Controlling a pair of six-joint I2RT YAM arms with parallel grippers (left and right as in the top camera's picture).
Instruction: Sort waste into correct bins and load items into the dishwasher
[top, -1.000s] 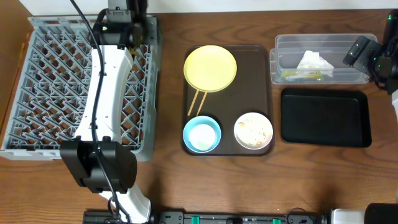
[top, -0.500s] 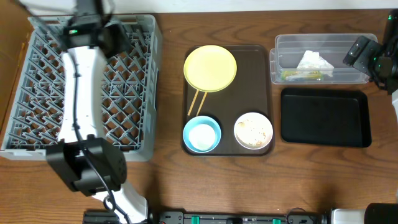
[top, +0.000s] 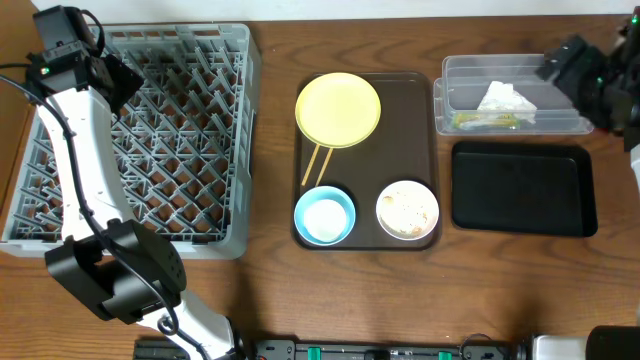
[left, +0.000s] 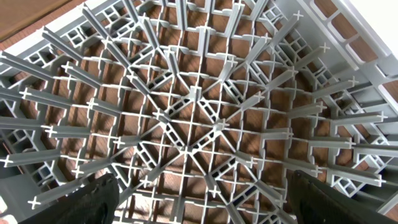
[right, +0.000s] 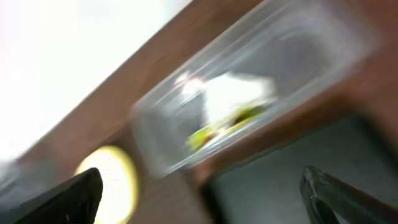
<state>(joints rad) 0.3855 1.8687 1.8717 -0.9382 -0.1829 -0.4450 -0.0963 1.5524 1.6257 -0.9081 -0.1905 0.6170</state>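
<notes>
Gone within the last second from the far right side of the rack (top: 200, 150) to its far left corner: left gripper (top: 118, 76).

Overhead: hangs above grey plastic pegs. On brown tray (top: 400, 130): round yellow plate (top: 338, 110), thin wooden chopsticks (top: 315, 165) poking from under its near edge, blue bowl (top: 324, 216), white bowl (top: 380, 210) holding whitish scraps (top: 408, 212). In clear tub (top: 445, 95): crumpled white paper (top: 505, 98), green wrapper (top: 490, 121). Just beside the tub, flat black tray (top: 523, 188). Over the tub's far right corner, right gripper (top: 556, 66).

Left wrist: left fingers (left: 87, 199) spread wide, gripping nothing, above a lattice of upright pegs.

Right wrist, blurred: right fingers (right: 68, 196) wide apart, empty; below, tub with paper and wrapper, black tray's corner, part of plate.
</notes>
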